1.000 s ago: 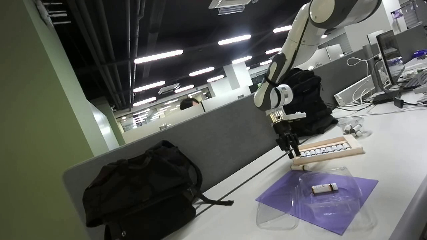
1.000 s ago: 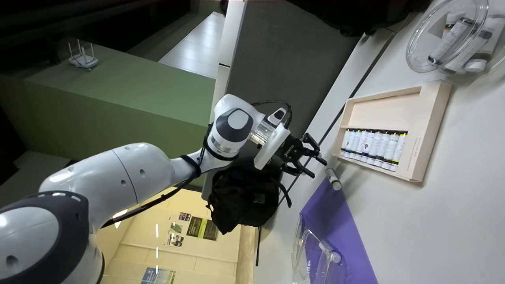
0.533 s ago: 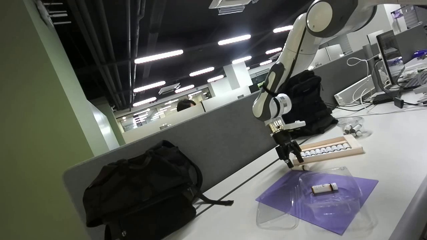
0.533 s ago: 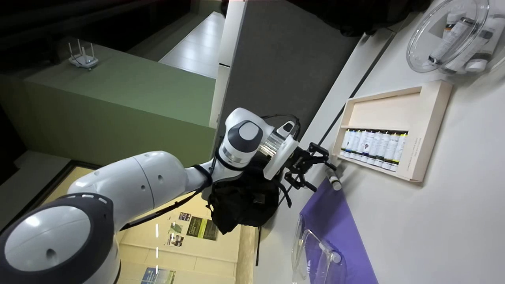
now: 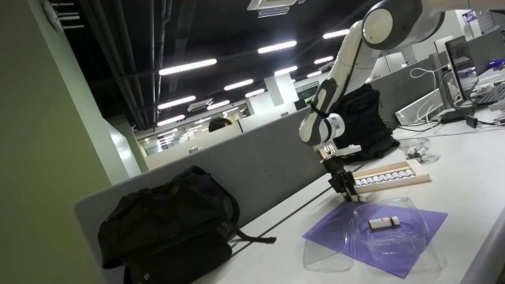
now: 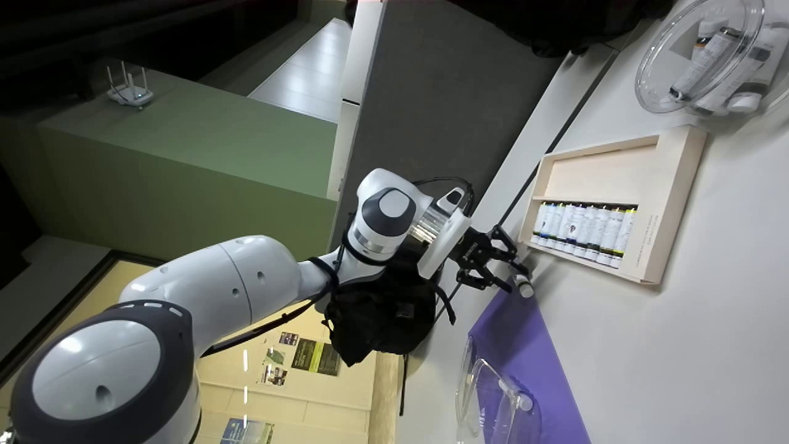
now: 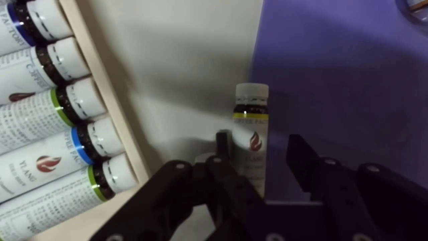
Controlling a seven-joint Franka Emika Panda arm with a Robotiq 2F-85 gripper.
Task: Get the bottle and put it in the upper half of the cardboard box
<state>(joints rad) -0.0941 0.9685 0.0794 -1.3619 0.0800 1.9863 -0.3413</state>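
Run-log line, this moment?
yellow-banded bottle: lying at edge of purple sheet, outside cardboard box | fingers: open, one each side | status: not yet grasped

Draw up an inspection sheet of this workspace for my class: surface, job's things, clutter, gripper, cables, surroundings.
Surface: white table, with a purple sheet on it.
Job's things: bottle on its side at the sheet's edge, not yet in the cardboard box, which holds a row of bottles.
Clutter: clear plastic container on the sheet, another bottle within its outline; round clear tub holding more bottles.
Gripper: open, bottle between its jaws; contact cannot be told.
Cables: black cable along the arm; white cables near a monitor.
Surroundings: grey partition, two black backpacks beside it; top of a head beyond.
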